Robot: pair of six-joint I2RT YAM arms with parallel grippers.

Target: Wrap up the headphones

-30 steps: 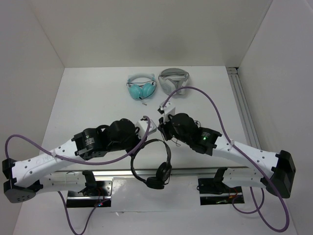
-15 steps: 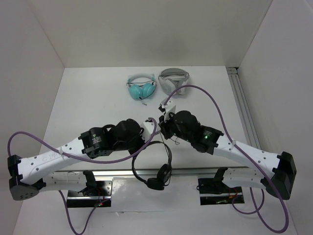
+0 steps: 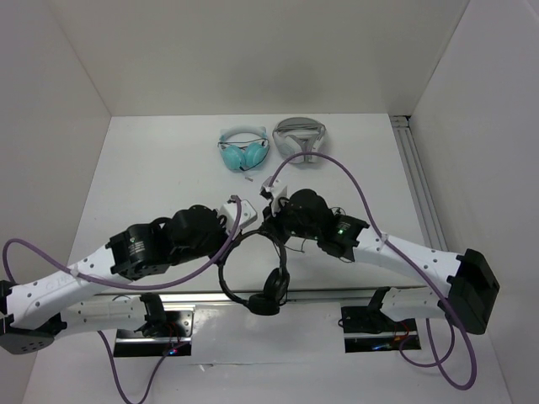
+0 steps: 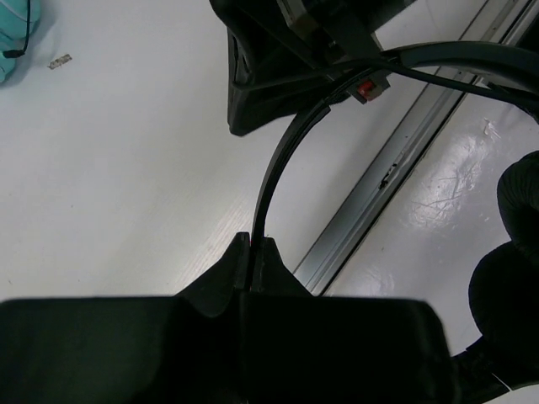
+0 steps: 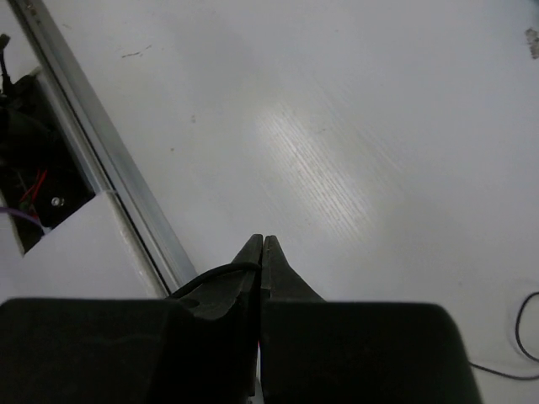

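Observation:
The black headphones (image 3: 271,296) hang between my two grippers above the table's front edge, with the ear pads lowest. My left gripper (image 3: 242,231) is shut on the thin headband (image 4: 278,160), which curves up and right from its closed jaws (image 4: 255,246). The ear pads (image 4: 514,252) show at the right of the left wrist view. My right gripper (image 3: 271,229) sits close beside the left one. It is shut (image 5: 263,244) on the thin black cable (image 5: 215,275), which enters its jaws from the left. More cable (image 5: 526,337) lies on the table at the right edge.
Teal headphones (image 3: 242,153) and white-and-grey headphones (image 3: 299,139) lie at the back of the white table (image 3: 168,168). A metal rail (image 3: 337,295) runs along the front edge and shows in both wrist views (image 4: 396,168) (image 5: 101,160). White walls enclose the left, back and right.
Both grippers have moved left, still close together. The headphones moved left with them and now hang more upright, with the ear pads closer under the grippers.

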